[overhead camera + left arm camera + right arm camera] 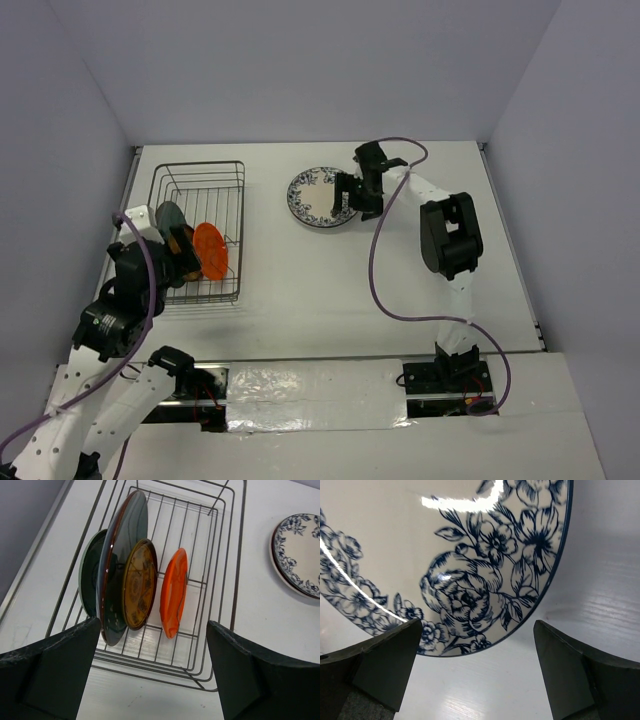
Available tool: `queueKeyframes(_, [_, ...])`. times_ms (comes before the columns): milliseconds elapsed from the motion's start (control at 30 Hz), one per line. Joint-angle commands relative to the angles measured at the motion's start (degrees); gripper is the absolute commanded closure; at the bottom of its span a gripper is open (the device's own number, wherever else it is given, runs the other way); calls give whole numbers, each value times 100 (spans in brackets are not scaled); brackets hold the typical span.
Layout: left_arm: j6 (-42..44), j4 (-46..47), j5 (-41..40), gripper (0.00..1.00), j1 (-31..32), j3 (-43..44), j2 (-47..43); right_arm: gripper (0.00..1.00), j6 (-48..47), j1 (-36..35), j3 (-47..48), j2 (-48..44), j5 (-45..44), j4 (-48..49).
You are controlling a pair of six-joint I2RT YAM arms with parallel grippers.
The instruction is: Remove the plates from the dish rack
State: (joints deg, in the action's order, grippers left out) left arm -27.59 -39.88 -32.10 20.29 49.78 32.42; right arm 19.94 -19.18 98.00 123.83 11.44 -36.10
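"As we worked outward from the arm bases, what did we meet first?"

"We met our left gripper, which hung above the near end of the rectangular dish rack of thin silver-grey wire. Its jaws stood wide apart and nothing was between them."

"And what did we find in the rack?"

"We found four plates standing on edge among the dividers. On the left we saw a dark green plate. Close against it stood the large glossy dark teal plate with a reddish-brown rim. Next came a small plate with a mottled ochre-brown face, overlapping the teal one. The small plain orange plate stood by itself to the right."

"What did we see farther out?"

"On the white table, right of the rack's far end and apart from it, the round white plate with blue flowers lay flat. In the left wrist view a dark red edge showed under it, though we could not tell whether that was a second plate."

"And where was our other arm?"

"Our right gripper hung over that plate's right rim. Its jaws were spread wide and gripped nothing. We could not tell whether a finger touched the plate."
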Motion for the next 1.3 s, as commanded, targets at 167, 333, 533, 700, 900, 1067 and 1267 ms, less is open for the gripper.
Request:
queueKeyframes(167, [-501,-915,-1148,0,1,1085,826,0,-377,-24,-1279,-1324,-98,338])
queueKeyframes(333, [-317,-1163,-1763,1,-8,1709,1519,0,-140,-24,-2704,-2888,173,1200])
queueKeyframes(533, [289,-908,-1485,4,-621,2000,2652,0,106,-314,-4244,-4779,641,2221])
queueKeyframes(700, [501,-714,-913,6,-1132,2211,3339,0,53,-437,-4569,-5473,780,2054])
queueKeyframes(900, [597,-670,-632,11,-1344,2352,3867,0,150,-543,-5036,-6081,912,2247])
queueKeyframes(1067, [597,-723,-587,30,-1423,2256,4140,0,185,-666,-5168,-6327,825,2204])
queueKeyframes(1267, [589,-679,-631,53,-1423,2115,4070,0,290,-692,-5326,-6573,772,2247])
